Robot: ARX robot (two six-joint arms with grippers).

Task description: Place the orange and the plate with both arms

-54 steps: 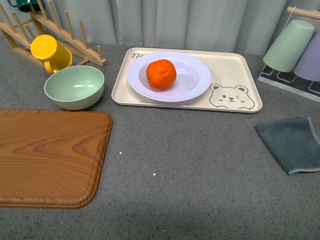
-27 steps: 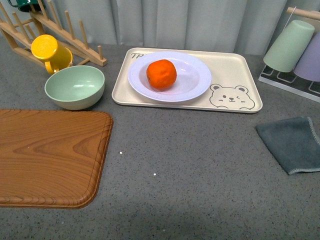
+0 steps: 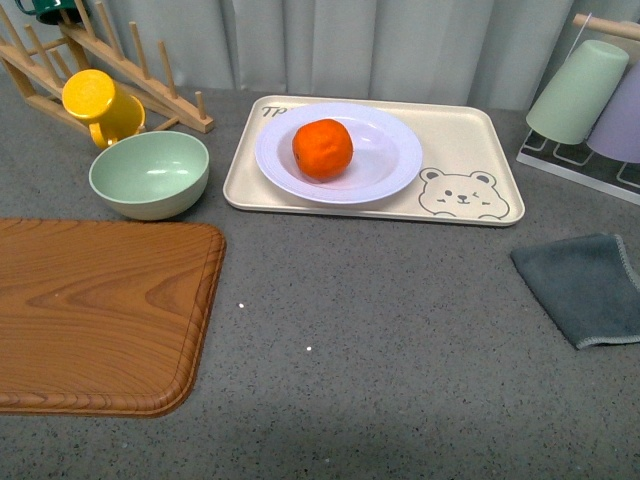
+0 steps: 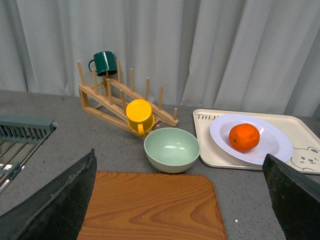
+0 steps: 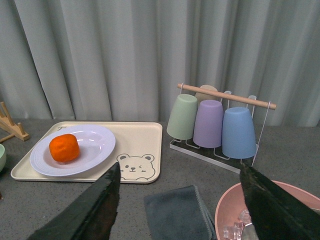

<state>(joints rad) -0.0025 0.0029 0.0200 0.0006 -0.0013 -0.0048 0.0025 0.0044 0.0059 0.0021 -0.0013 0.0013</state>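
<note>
The orange (image 3: 322,149) lies inside the white plate (image 3: 400,160), left of the plate's middle. The plate rests on the beige bear-print tray (image 3: 470,140) at the back of the grey counter. The left wrist view shows the orange (image 4: 244,137) on the plate (image 4: 275,145) far ahead of my left gripper (image 4: 182,205), which is open and hangs over the wooden board. My right gripper (image 5: 182,205) is open too, above the grey cloth, with the orange (image 5: 64,148) and plate (image 5: 95,145) well off to one side. Neither arm appears in the front view.
A pale green bowl (image 3: 149,174) and yellow mug (image 3: 97,103) stand left of the tray, by a wooden rack (image 3: 110,60). A wooden board (image 3: 100,310) fills the near left. A grey cloth (image 3: 585,285) and cup rack (image 3: 590,100) are right; a pink basin (image 5: 235,210) sits near the right gripper.
</note>
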